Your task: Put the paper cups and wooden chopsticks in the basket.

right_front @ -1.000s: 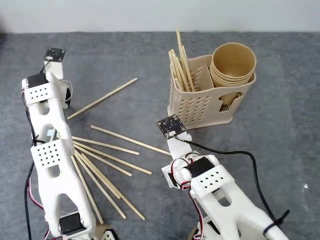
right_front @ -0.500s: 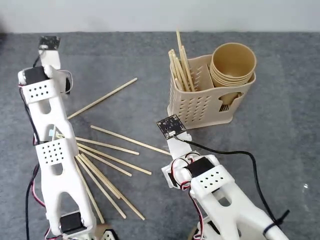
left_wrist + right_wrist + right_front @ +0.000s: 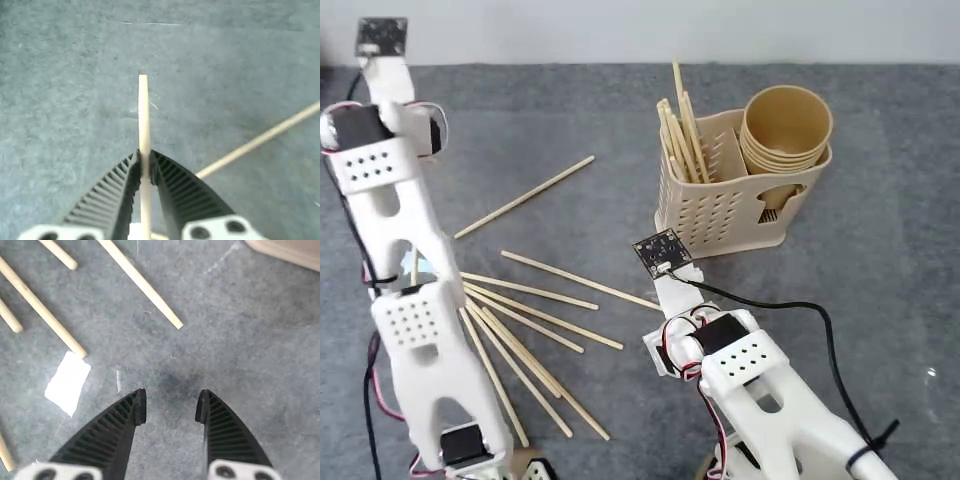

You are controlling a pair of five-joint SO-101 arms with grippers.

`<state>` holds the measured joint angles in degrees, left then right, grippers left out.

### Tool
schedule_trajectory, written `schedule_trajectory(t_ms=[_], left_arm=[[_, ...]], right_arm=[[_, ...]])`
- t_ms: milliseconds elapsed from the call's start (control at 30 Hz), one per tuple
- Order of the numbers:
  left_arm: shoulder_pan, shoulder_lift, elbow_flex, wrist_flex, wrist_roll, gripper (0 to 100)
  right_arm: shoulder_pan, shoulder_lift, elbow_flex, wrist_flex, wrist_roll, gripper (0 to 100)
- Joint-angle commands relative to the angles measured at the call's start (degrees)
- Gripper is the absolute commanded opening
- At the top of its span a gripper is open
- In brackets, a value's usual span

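Fingers (image 3: 172, 177) of the left gripper (image 3: 144, 156) are pressed together on one wooden chopstick (image 3: 143, 110). Its end sticks out past the fingertips, over the grey table cover (image 3: 60, 75). The right gripper (image 3: 170, 407) has its fingers moderately apart with nothing between them, low over the cover.

From the high view, the left arm (image 3: 400, 300) stretches along the left side, far toward the back edge. The right arm (image 3: 750, 380) is at the front middle, with its wrist directed to the basket (image 3: 720, 215).

The basket stands upright, right of the centre and toward the back. A stack of paper cups (image 3: 787, 125) sits in its right compartment. A bundle of chopsticks (image 3: 678, 135) stands leaning in its left compartment.

The loose chopsticks (image 3: 535, 318) lie in a fan on the cover between the two arms, and some of them touch. A single chopstick (image 3: 525, 197) lies diagonally farther back, apart from the fan.

A small white scrap (image 3: 67, 382) lies on the cover near the right gripper, just beside the end of one stick (image 3: 42, 310).
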<state>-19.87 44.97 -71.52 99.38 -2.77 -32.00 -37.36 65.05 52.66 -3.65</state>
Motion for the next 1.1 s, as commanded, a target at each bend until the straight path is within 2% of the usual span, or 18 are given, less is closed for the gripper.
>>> schedule_trajectory(t_ms=[0, 200, 467, 767, 933, 1067], left_arm=[[2.6, -16.8, 11.6, 1.2, 2.0, 1], [9.8, -35.1, 24.2, 0.9, 7.3, 1], [20.0, -44.1, 25.8, -6.0, 20.0, 1], [29.0, -46.9, 25.6, -21.9, 33.1, 1], [34.6, -47.6, 26.2, -33.3, 36.3, 1], [36.6, -45.2, 27.8, -41.5, 36.3, 1]], right_arm=[[0.4, -1.2, -0.2, -0.1, 0.7, 18.2], [0.4, -1.2, -0.2, -0.1, 0.7, 18.2], [0.4, -1.2, -0.2, -0.1, 0.7, 18.2], [0.4, -1.2, -0.2, -0.1, 0.7, 18.2], [0.4, -1.2, -0.2, -0.1, 0.7, 18.2], [0.4, -1.2, -0.2, -0.1, 0.7, 18.2]])
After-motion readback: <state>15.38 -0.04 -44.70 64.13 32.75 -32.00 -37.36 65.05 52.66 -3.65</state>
